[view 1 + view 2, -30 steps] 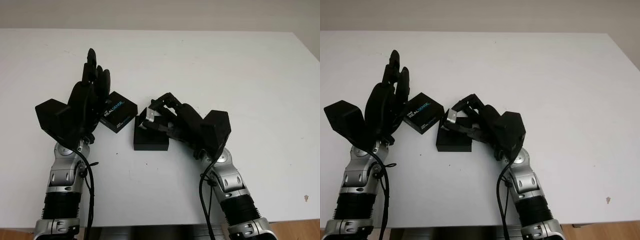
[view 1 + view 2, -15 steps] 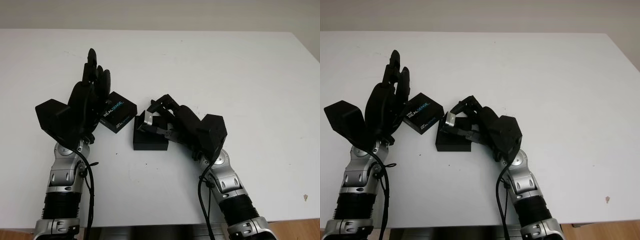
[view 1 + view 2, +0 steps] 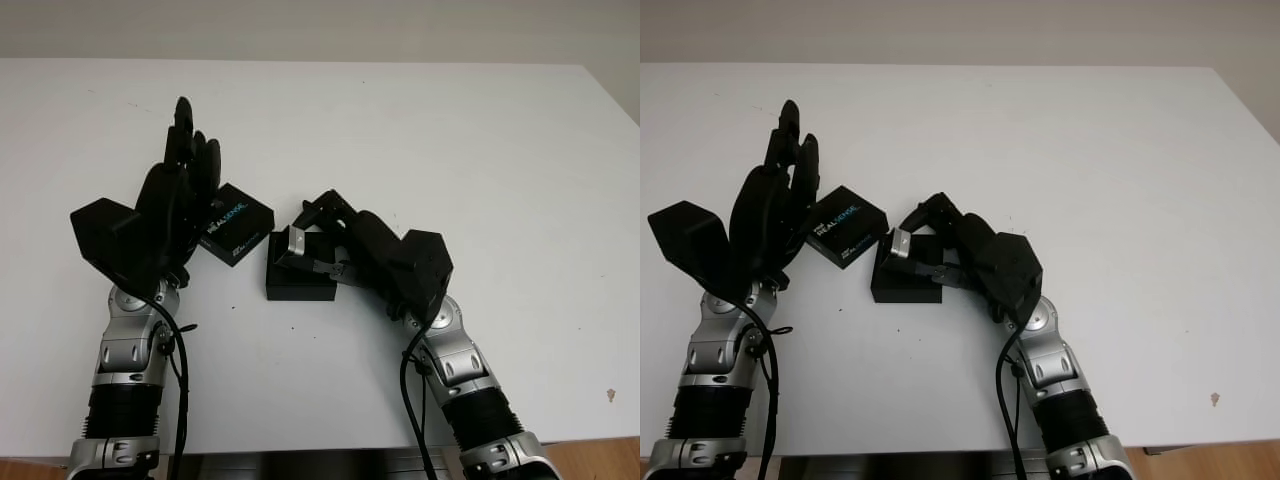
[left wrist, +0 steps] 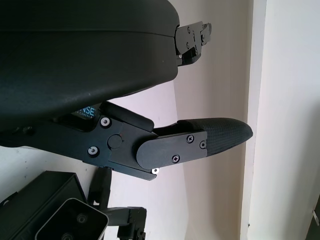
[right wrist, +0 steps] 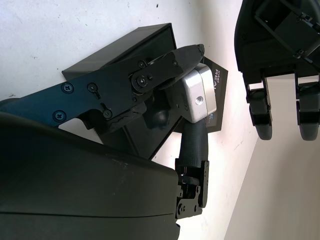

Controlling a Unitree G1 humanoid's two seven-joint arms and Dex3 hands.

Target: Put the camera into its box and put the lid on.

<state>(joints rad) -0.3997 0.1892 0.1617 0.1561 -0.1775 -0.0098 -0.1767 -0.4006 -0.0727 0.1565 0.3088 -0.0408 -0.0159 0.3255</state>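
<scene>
My right hand [image 3: 318,243] is shut on the silver camera [image 3: 296,244], holding it just above the open black box [image 3: 300,281] in the middle of the table. In the right wrist view the camera [image 5: 199,96] sits between my fingers over the box's inside [image 5: 150,130]. The black lid [image 3: 236,223], printed REALSENSE, lies on the table to the left of the box. My left hand [image 3: 185,160] stands open and upright beside the lid's left edge.
The white table [image 3: 450,150] stretches wide to the right and to the back. Its front edge runs close below my arms.
My right hand has shifted a little left and lower with the camera, closer over the box. The left hand and the lid have not moved.
</scene>
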